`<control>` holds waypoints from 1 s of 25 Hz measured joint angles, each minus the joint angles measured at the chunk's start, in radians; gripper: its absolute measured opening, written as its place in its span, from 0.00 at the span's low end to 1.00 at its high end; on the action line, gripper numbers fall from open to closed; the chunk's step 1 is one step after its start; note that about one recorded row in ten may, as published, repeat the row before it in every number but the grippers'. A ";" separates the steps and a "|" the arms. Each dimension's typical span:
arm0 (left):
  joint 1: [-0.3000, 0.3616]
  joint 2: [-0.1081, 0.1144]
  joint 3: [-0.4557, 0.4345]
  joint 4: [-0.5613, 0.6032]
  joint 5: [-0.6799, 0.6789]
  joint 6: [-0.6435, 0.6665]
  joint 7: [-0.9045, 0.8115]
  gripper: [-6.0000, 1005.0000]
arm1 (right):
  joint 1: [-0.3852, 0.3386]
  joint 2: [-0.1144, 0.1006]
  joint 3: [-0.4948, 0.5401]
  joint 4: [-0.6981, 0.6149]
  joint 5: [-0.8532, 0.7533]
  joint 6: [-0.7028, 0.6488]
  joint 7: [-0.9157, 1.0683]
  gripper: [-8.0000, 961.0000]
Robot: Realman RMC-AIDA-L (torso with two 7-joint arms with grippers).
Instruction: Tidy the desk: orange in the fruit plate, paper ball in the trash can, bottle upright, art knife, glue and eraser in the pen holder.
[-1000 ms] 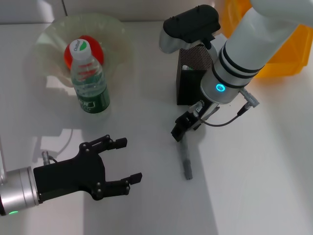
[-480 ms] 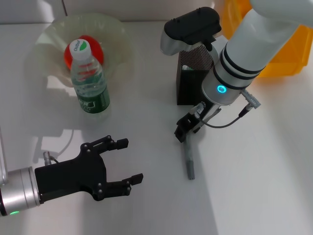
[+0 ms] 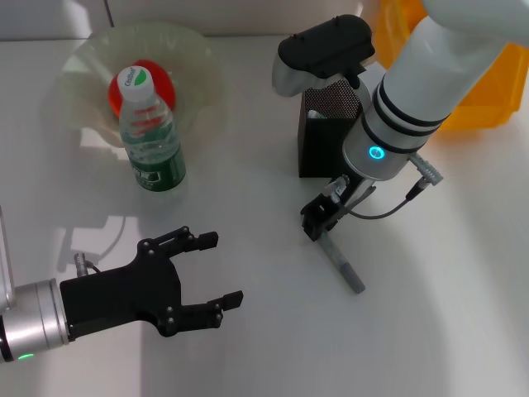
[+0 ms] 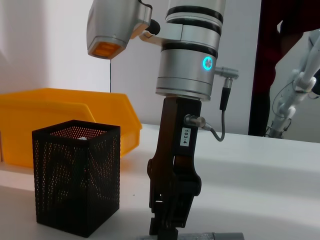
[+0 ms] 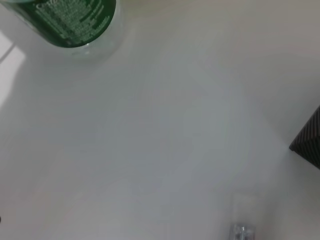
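Glossy white desk [image 3: 248, 356] with soft shadows, pale wall [image 4: 45, 45] behind, dark opening [image 4: 280, 65] beside it

The plate [image 3: 78, 70] sits at the far left of the desk [image 3: 248, 347], with the orange [image 3: 153, 83] in it. The bottle [image 3: 150, 136] stands upright just in front of the plate, against its near rim. The holder [image 3: 324, 132] stands right of centre, well apart from the bottle. The bin [image 3: 479, 103] lies behind and to the right of the holder.

The right gripper [image 3: 318, 222] is just in front of the holder, down at the desk on one end of the knife [image 3: 345, 266], which lies on the desk and runs forward and to the right. The left gripper [image 3: 202, 271] is at the near left, in front of the bottle.
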State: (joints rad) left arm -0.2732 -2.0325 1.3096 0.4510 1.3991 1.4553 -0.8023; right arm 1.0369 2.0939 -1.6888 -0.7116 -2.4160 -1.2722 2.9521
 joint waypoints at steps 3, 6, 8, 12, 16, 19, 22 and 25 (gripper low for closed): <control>-0.001 0.000 0.000 0.000 0.000 0.000 0.000 0.86 | 0.000 0.000 -0.001 -0.004 -0.004 -0.010 -0.003 0.24; -0.001 0.000 0.000 0.000 0.000 -0.001 0.000 0.86 | 0.000 0.000 -0.010 -0.006 -0.008 -0.014 -0.004 0.23; -0.001 0.000 0.000 0.000 0.000 -0.001 0.000 0.86 | 0.000 0.000 -0.011 -0.007 -0.008 -0.014 -0.005 0.23; -0.001 0.000 0.000 0.000 0.000 -0.002 0.000 0.86 | -0.006 0.000 -0.014 -0.007 -0.010 -0.012 -0.009 0.19; -0.001 0.000 0.000 0.000 0.000 -0.003 0.000 0.86 | -0.022 -0.001 -0.024 -0.041 -0.011 -0.021 -0.011 0.15; -0.001 0.000 0.000 0.000 0.000 -0.003 0.000 0.86 | -0.046 -0.004 -0.022 -0.092 -0.012 -0.034 -0.011 0.15; -0.001 0.000 -0.002 0.000 0.000 -0.003 0.000 0.86 | -0.093 -0.011 -0.015 -0.185 -0.013 -0.061 -0.013 0.15; -0.001 -0.002 -0.002 0.000 0.000 -0.003 0.000 0.86 | -0.129 -0.015 0.015 -0.257 -0.014 -0.092 -0.026 0.14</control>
State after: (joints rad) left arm -0.2746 -2.0341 1.3075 0.4510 1.3989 1.4525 -0.8023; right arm 0.9077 2.0794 -1.6741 -0.9688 -2.4304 -1.3641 2.9261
